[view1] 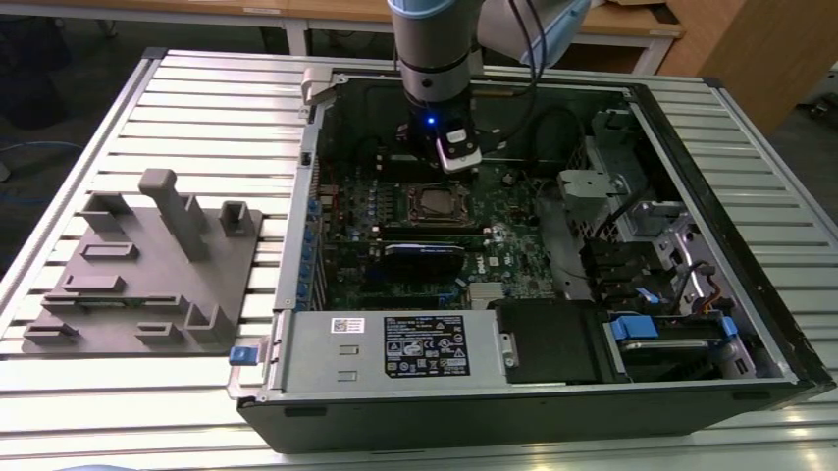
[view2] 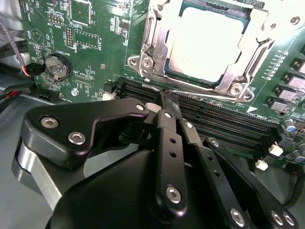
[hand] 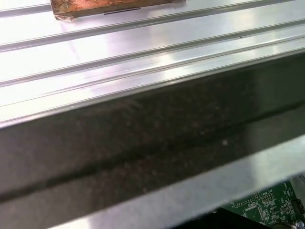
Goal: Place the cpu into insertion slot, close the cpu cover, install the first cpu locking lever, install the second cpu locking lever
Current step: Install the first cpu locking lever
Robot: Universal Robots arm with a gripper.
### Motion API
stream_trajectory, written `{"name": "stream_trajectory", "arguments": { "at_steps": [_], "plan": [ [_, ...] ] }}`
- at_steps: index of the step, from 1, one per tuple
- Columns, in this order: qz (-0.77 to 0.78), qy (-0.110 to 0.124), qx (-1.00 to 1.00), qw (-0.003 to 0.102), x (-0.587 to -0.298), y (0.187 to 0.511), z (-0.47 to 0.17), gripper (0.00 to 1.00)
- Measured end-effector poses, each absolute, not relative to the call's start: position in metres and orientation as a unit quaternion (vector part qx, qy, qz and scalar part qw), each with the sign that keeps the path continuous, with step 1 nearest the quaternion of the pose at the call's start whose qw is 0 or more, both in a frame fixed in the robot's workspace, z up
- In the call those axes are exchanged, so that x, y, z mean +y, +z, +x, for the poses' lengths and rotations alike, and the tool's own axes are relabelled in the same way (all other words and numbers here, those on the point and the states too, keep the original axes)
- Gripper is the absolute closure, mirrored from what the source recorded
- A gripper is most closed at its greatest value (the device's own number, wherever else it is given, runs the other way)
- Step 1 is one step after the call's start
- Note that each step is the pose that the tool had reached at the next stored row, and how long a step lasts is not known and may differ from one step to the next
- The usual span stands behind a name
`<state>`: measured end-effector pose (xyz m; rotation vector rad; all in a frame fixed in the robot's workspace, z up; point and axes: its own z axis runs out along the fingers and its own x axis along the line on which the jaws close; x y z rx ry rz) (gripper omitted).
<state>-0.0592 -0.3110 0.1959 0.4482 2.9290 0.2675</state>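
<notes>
The cpu (view2: 205, 43) lies flat in the insertion slot (view1: 433, 203) on the green motherboard, its silver top showing through the window of the cpu cover (view2: 252, 43). The cover's metal frame lies down over the chip. My gripper (view2: 164, 99) hangs just off the slot's edge, over the long black memory slots (view2: 219, 121), with its black fingers (view2: 167, 138) pressed together and nothing between them. In the exterior view the gripper (view1: 461, 165) sits inside the open computer case, a little behind the slot. How the locking levers stand I cannot tell.
The case (view1: 524, 392) lies open on a slatted aluminium table (view1: 196, 108). A grey fixture block (view1: 144, 265) stands at the exterior view's left. A coin battery (view2: 57, 67), a blue-black card (view1: 422, 257), a power supply (view1: 392, 343) and drive bays (view1: 654, 334) surround the socket.
</notes>
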Motion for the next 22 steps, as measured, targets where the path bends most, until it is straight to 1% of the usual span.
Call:
{"name": "stream_trajectory", "arguments": {
  "at_steps": [22],
  "plan": [
    [0.15, 0.089, 0.981, 0.084, -0.3136, 0.1948, -0.0572, 0.9]
  ]
}}
